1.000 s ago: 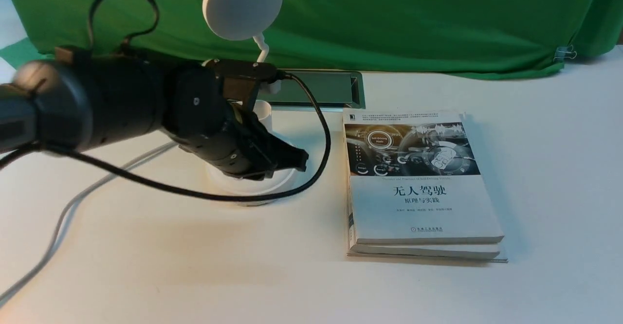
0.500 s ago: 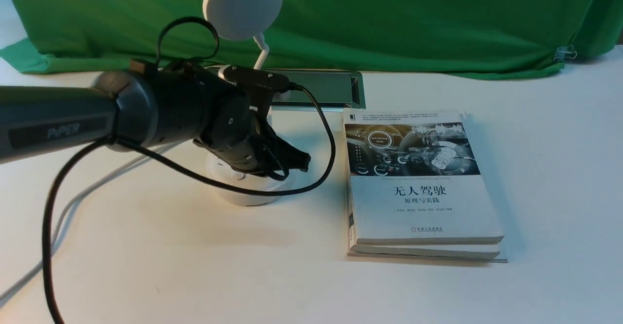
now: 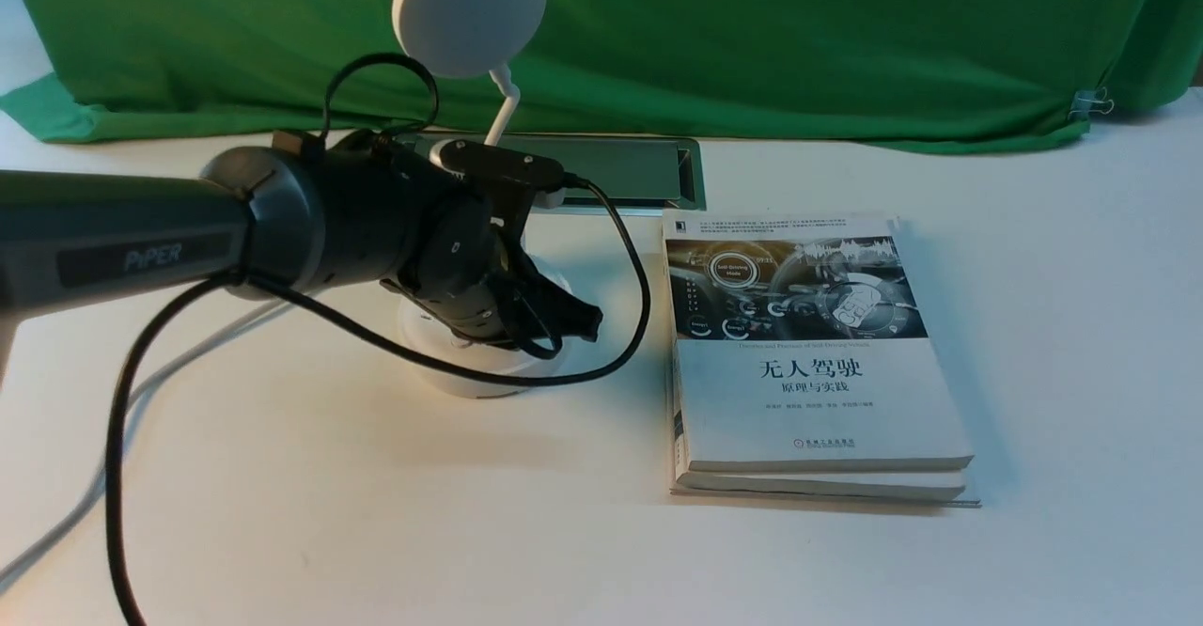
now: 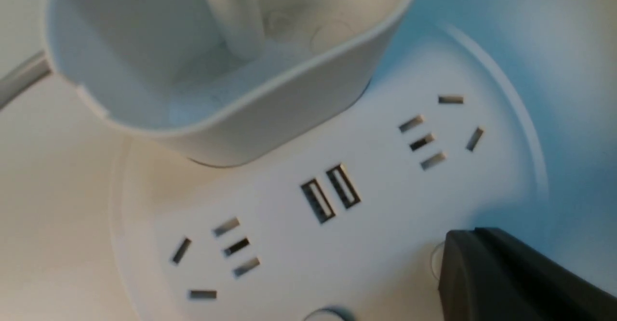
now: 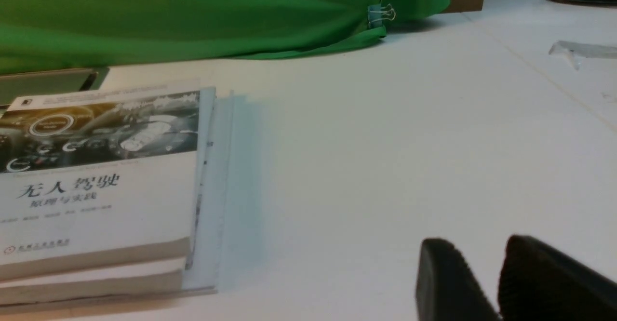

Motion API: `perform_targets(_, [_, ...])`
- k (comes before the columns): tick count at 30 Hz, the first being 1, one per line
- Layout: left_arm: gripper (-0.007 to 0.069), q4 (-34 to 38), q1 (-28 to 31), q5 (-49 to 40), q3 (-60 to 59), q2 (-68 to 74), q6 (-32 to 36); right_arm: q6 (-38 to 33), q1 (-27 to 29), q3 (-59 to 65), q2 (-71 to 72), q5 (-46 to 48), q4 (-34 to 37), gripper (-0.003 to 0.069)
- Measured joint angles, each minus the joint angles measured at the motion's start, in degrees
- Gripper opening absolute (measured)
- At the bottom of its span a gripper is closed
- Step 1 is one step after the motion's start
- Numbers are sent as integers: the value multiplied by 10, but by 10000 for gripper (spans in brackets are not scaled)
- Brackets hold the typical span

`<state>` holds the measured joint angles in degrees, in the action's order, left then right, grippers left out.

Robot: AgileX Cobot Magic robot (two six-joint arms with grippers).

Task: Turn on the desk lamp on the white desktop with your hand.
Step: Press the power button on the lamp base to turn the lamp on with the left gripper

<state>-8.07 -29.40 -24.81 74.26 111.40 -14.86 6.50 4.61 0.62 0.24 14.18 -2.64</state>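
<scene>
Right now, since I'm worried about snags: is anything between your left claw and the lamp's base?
Nothing visible stands between the left claw and the lamp's base. A black cable loops across the base in the front view, on the near side.

The left arm [image 3: 348, 217] has thick black rounded joints and a long dark grey tube. Relative to the wrist, a "PiPER" label [image 3: 143, 258] sits farther back, silver screws dot its near side, and a black cable [image 3: 376, 339] hangs below.

Stacked books [image 5: 101, 181] lie near the green cloth [image 5: 193, 17]
</scene>
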Motion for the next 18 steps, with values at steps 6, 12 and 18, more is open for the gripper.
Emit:
perform_targets(6, [-1, -2, 3, 2, 9, 1, -1, 0, 0, 0, 0, 0, 0, 238])
perform_targets(12, [-1, 1, 11, -8, 9, 7, -2, 0, 0, 0, 0, 0, 0, 238])
perform_targets(18, [-1, 26, 12, -9, 9, 7, 2, 0, 0, 0, 0, 0, 0, 238])
